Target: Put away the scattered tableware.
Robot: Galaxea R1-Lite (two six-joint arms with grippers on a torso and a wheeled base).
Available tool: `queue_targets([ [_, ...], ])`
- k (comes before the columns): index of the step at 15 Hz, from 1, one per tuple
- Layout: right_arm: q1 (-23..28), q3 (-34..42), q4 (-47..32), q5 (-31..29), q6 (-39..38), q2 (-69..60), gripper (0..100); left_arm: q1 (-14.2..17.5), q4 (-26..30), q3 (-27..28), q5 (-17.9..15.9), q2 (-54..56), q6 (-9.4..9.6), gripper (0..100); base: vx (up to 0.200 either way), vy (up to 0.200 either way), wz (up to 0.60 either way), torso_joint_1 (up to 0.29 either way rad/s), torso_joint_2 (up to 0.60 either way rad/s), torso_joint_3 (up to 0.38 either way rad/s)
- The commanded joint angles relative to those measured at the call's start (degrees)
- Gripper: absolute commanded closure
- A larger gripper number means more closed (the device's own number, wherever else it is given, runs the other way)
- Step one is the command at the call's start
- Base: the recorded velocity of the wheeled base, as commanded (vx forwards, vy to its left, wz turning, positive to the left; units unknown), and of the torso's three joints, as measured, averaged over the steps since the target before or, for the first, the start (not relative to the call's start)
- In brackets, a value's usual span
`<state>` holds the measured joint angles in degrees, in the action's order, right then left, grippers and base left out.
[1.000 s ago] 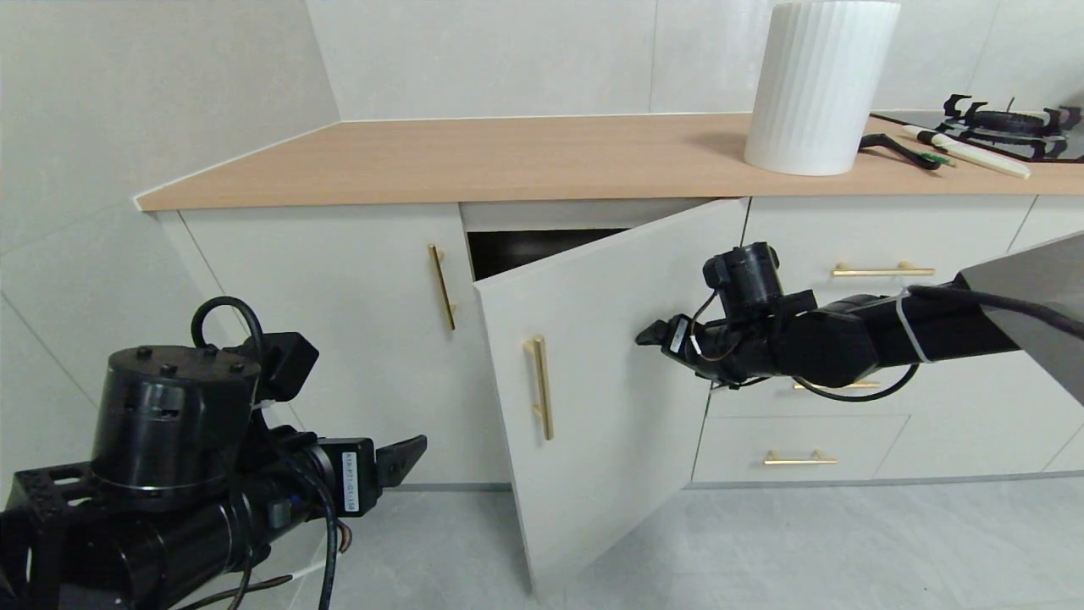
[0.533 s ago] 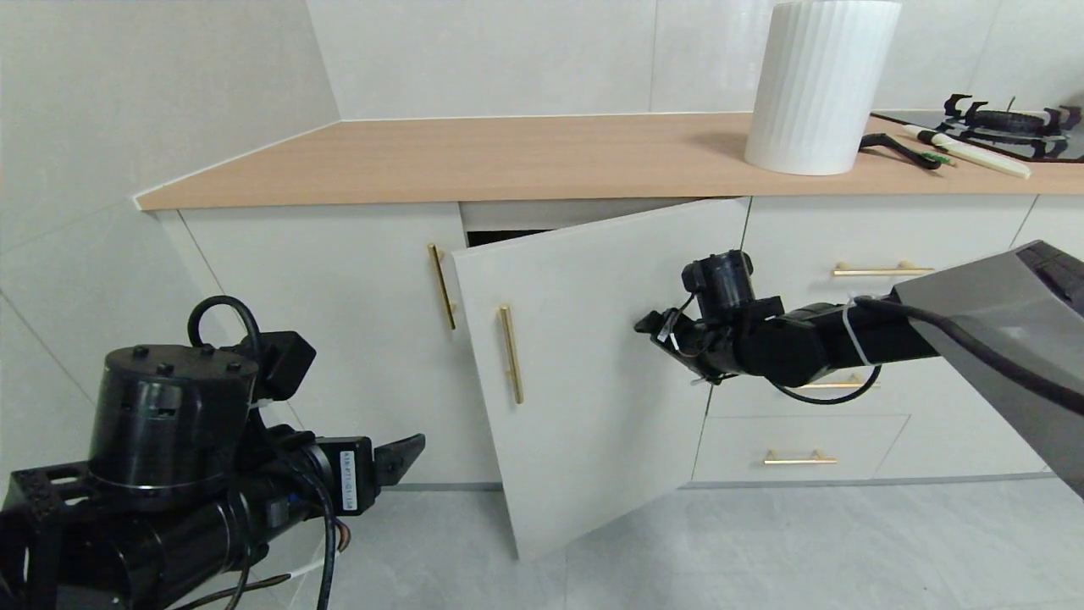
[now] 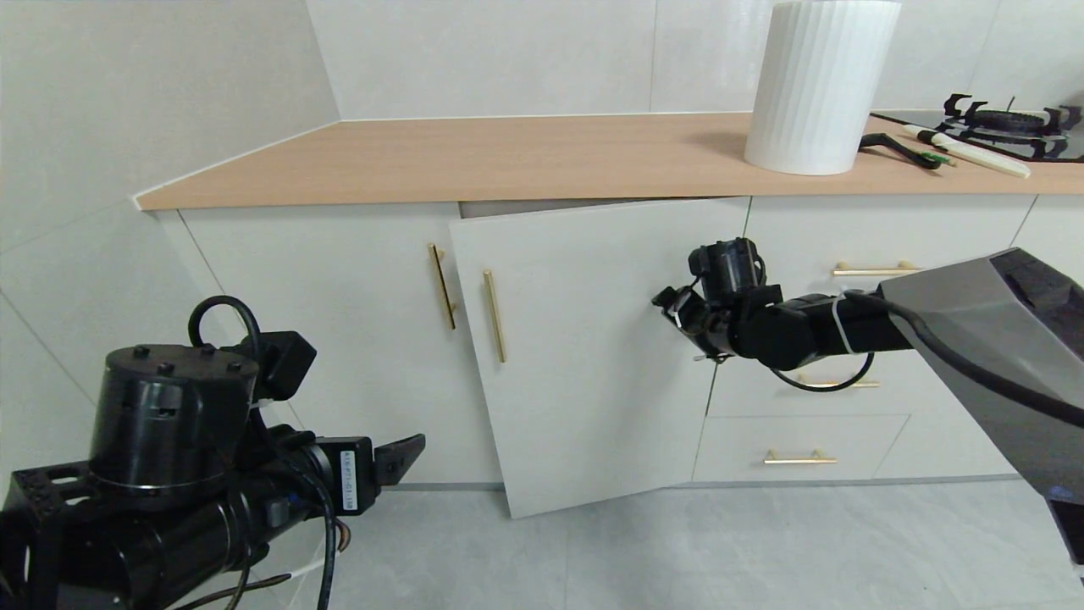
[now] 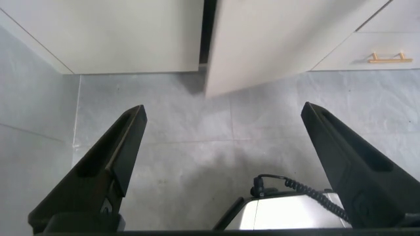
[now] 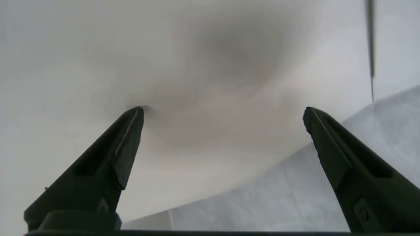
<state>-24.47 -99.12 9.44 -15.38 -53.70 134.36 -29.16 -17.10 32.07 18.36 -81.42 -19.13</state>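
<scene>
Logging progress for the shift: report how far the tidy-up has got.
Done: nothing visibly stowed. In hand: the open right end effector sits at the cabinet door, which stands slightly ajar. The left end effector hangs open, empty, low over the floor. Left: utensils lie on the counter beside the stove.

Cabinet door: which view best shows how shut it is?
The head view: the whole cabinet door with its handle, slightly ajar. The left wrist view catches its lower corner; the right wrist view, its blank face.
</scene>
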Motion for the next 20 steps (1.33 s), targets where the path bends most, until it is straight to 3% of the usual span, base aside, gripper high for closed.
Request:
queue_targets([
  [1, 0.6, -1.5, 0.0, -0.1, -1.0, 1.2, 0, 0.0, 0.0, 0.0, 0.0, 0.0, -0.03, 0, 0.0, 0.0, 0.0, 0.0, 0.0, 0.0],
  [7, 1.9, -5.9, -0.1, -4.4, -1.4, 3.8, 0, 0.1, 0.0, 0.0, 0.0, 0.0, -0.03, 0, 0.0, 0.0, 0.0, 0.0, 0.0, 0.0],
  [13, 2.3, -6.3, -0.4, -5.0, -1.3, 3.8, 0, 0.1, 0.0, 0.1, 0.0, 0.0, -0.03, 0, 0.0, 0.0, 0.0, 0.0, 0.0, 0.0],
  [17, 1.6, 0.2, -0.4, -2.2, -1.3, -2.8, 0, 0.1, 0.0, 0.1, 0.0, 0.1, -0.03, 0, 0.0, 0.0, 0.0, 0.0, 0.0, 0.0],
  [19, 0.6, 10.6, -0.1, 2.0, -0.4, -15.7, 0, 0.1, 0.0, 0.0, -0.1, 1.4, 0.05, 0, 0.0, 0.0, 0.0, 0.0, 0.0, 0.0],
  [20, 0.4, 12.0, 0.0, 2.0, 0.4, -18.5, 0, 0.1, 0.0, 0.1, 0.0, 1.7, 0.05, 0, 0.0, 0.0, 0.0, 0.0, 0.0, 0.0],
])
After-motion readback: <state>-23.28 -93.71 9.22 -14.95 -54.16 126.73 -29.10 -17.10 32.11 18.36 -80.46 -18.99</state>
